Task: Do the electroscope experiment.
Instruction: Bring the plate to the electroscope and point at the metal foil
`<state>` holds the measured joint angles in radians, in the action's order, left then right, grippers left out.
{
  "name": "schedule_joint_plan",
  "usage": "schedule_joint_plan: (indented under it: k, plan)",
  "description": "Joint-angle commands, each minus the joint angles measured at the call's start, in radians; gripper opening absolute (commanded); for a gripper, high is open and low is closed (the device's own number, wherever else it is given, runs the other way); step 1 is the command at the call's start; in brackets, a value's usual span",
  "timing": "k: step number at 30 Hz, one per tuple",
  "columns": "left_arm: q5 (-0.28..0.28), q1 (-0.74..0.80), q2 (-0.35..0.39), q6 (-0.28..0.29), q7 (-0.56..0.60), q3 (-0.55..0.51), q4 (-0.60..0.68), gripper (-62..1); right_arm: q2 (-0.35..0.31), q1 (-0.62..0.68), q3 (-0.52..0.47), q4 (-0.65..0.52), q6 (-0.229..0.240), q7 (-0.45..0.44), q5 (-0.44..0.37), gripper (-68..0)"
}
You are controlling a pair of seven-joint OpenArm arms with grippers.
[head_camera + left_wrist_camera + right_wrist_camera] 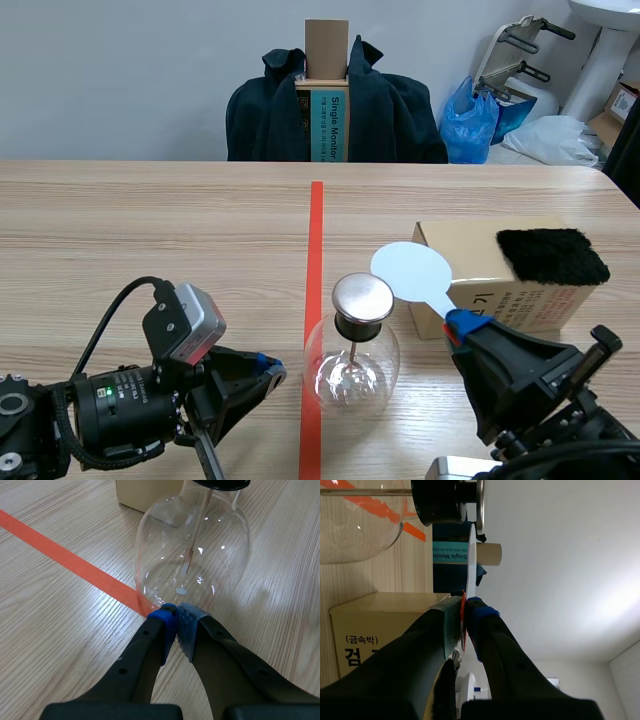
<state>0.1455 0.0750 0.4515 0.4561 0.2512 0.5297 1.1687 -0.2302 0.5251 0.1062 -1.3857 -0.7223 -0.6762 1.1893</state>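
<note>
Held low over the wooden surface (150,230), the left claw (270,368) has its blue-padded fingers together on nothing. Its tips sit just beside the base of the clear glass electroscope flask (352,372), probably to steady it. Right claw (460,326) clamped on the handle of a pale round flat paddle (411,270), the disc close by the flask's round metal top plate (362,296); contact cannot be told. Judged: paddle presented to pass charge to the plate. Beyond, a brown cardboard box (465,245) carries a black fur pad (552,256), set within reach for rubbing. Farthest, a dark jacket (270,120) over a chair.
</note>
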Motion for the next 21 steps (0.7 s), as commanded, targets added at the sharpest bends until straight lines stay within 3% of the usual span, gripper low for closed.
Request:
schedule_joint_plan:
  k: [1,4,21]
  plan:
    - [0.006,0.005,-0.005,-0.001,0.014,-0.006,0.021,-59.2,-0.016,-0.007,-0.01,-0.017,-0.031,0.003,-0.006,-66.7]
    - [0.006,0.005,-0.005,-0.001,0.014,-0.006,0.021,-59.2,-0.016,-0.007,-0.018,-0.017,-0.061,0.003,-0.007,-66.7]
    - [0.006,0.005,-0.005,-0.001,0.014,-0.006,0.021,-59.2,-0.016,-0.007,-0.062,-0.027,-0.061,0.007,-0.051,-66.7]
